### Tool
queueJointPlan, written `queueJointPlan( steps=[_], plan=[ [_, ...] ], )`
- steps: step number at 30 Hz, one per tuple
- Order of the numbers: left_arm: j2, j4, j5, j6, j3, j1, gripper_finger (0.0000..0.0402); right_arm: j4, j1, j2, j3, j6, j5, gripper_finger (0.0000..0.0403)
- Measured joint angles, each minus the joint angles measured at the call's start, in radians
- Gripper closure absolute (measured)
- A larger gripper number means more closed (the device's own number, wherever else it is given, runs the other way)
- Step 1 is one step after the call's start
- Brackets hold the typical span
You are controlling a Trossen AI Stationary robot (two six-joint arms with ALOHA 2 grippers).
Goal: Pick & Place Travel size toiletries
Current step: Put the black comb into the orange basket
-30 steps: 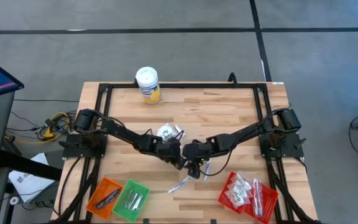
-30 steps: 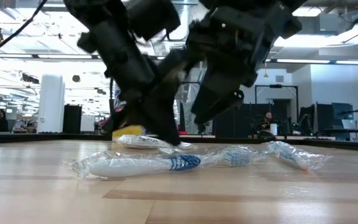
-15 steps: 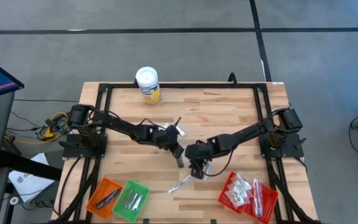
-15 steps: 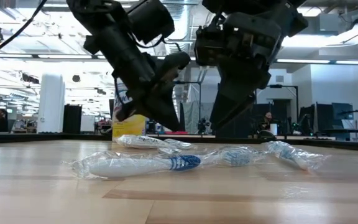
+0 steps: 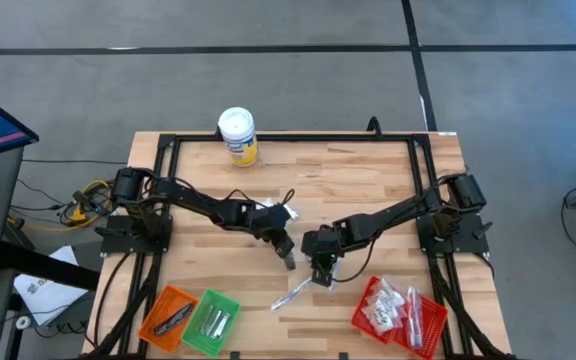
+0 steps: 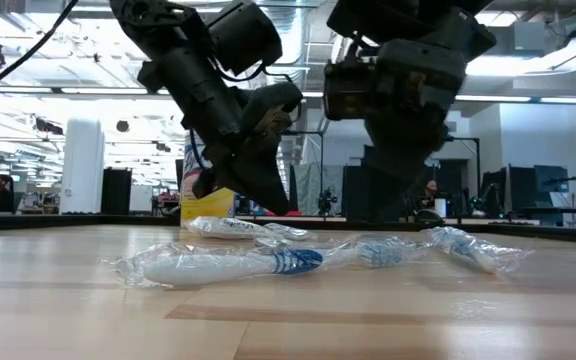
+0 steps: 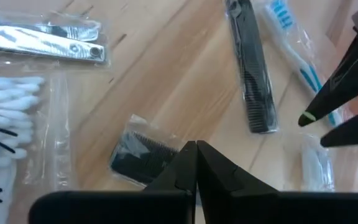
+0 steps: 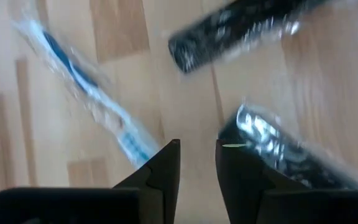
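The travel size toiletries lie loose mid-table: a wrapped black comb (image 7: 250,68), a blue-and-white toothbrush (image 7: 291,37), a small dark pack (image 7: 138,152), silvery nail clippers (image 7: 42,40) and a bag of cotton swabs (image 7: 8,124). Another wrapped toothbrush (image 5: 293,294) lies flat nearer the front edge. My left gripper (image 5: 287,258) hangs shut just above the small dark pack, touching nothing. My right gripper (image 5: 322,276) points steeply down beside it. Its fingers (image 8: 197,158) stand a narrow gap apart over bare wood, between a toothbrush (image 8: 86,93) and a dark wrapped item (image 8: 278,149).
A yellow canister with a white lid (image 5: 238,135) stands at the far edge. Orange (image 5: 168,312) and green (image 5: 211,320) mesh baskets sit at the front left, and a red basket (image 5: 398,310) holding white sachets at the front right. Black frame rails (image 5: 268,140) border the table.
My left arm has swung a little toward the table's far edge and its wrist has rolled, the gripper staying shut. My right gripper has tipped more steeply downward over the toiletries. The toiletries lie where they were.
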Motion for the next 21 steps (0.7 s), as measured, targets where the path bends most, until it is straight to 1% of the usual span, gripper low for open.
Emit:
queueJointPlan(
  steps=[4, 7, 10, 11, 14, 18, 21],
  plan=[
    [-0.011, 0.006, 0.006, 0.037, 0.000, -0.020, 0.0401, -0.052, 0.012, 0.000, 0.000, 0.000, 0.004, 0.0329],
    [-0.032, 0.014, -0.035, 0.055, 0.002, -0.042, 0.0401, -0.064, 0.020, -0.001, 0.000, 0.012, 0.008, 0.0355],
    [-0.030, 0.003, -0.069, 0.054, 0.001, -0.039, 0.0401, -0.072, 0.020, -0.022, 0.000, 0.031, 0.023, 0.0391],
    [-0.026, 0.008, -0.079, 0.053, 0.001, -0.035, 0.0401, -0.078, 0.020, -0.033, 0.000, 0.032, 0.033, 0.0397],
    [-0.021, 0.005, -0.088, 0.053, 0.000, -0.026, 0.0401, -0.100, 0.008, -0.074, 0.000, 0.039, 0.066, 0.0394],
    [-0.021, -0.001, -0.078, 0.064, 0.001, -0.010, 0.0401, -0.162, -0.020, -0.123, 0.000, 0.038, 0.101, 0.0401],
    [-0.022, -0.089, -0.062, 0.078, 0.001, 0.002, 0.0401, -0.265, -0.012, -0.194, -0.001, 0.039, 0.201, 0.0401]
  ],
)
